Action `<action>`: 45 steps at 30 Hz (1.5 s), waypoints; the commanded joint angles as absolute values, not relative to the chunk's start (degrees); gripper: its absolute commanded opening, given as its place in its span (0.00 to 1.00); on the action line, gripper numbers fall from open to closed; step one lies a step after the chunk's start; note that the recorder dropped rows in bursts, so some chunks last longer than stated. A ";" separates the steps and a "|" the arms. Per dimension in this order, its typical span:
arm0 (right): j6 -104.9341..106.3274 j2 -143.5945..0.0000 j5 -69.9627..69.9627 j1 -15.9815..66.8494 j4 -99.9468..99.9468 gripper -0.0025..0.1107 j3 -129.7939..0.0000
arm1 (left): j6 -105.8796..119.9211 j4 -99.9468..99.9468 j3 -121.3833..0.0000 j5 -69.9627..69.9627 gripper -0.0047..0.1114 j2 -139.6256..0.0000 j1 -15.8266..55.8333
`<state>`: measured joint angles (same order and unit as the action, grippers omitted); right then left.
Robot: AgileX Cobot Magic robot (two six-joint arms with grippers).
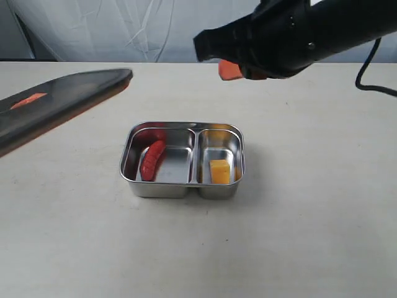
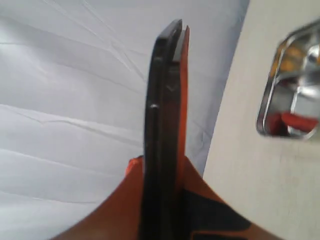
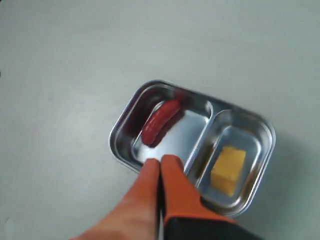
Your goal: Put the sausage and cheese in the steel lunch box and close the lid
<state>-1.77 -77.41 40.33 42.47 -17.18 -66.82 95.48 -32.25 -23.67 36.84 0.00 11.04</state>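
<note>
Near the desk's (image 1: 310, 236) middle, the steel lunch box (image 1: 126, 162) holds sausage (image 1: 152, 159) and cheese (image 1: 219, 171), one per compartment. Left gripper (image 2: 160, 167) grasps the lid (image 1: 62, 102), aloft over the left edge; right gripper (image 3: 160, 170) is clenched, empty. Level the lid, align corners, lower squarely.

both claws closed
left claw (image 2: 161, 172) clamps the lid (image 2: 164, 100) at its edge; right claw (image 3: 161, 164) shut tip to tip, its arm (image 1: 310, 31) entering from 2 o'clock.

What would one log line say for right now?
sausage: large compartment; cheese: small compartment; lid: in left claw, off steel lunch box; right claw: shut, empty
</note>
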 commanded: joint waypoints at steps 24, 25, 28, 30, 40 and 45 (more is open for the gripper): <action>37.44 -102.49 69.96 35.47 -82.09 0.65 -70.66 | 95.30 -15.76 -25.65 36.02 0.04 -7.71 25.25; 37.46 -102.49 69.96 35.47 -81.30 0.68 -70.66 | 95.30 -15.76 -25.65 36.02 0.04 -7.71 25.25; 36.34 -102.49 69.96 35.47 -79.41 0.64 -70.66 | 95.30 -15.76 -25.65 35.48 0.04 -7.71 25.25; 36.34 -102.49 69.96 35.47 -78.92 0.56 -70.66 | 95.30 -15.76 -25.65 35.08 0.04 -7.71 25.25; 35.79 -102.49 69.96 35.34 -77.71 0.39 -70.66 | 95.04 -15.18 -25.65 34.87 0.04 -7.71 25.25; 34.91 -102.49 69.96 35.34 -77.05 0.39 -70.66 | 94.91 -12.45 -25.79 34.74 0.04 -7.71 25.25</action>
<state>35.56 -102.45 69.43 35.42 -77.89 -70.34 95.77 -13.70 -25.33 36.60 -7.66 24.87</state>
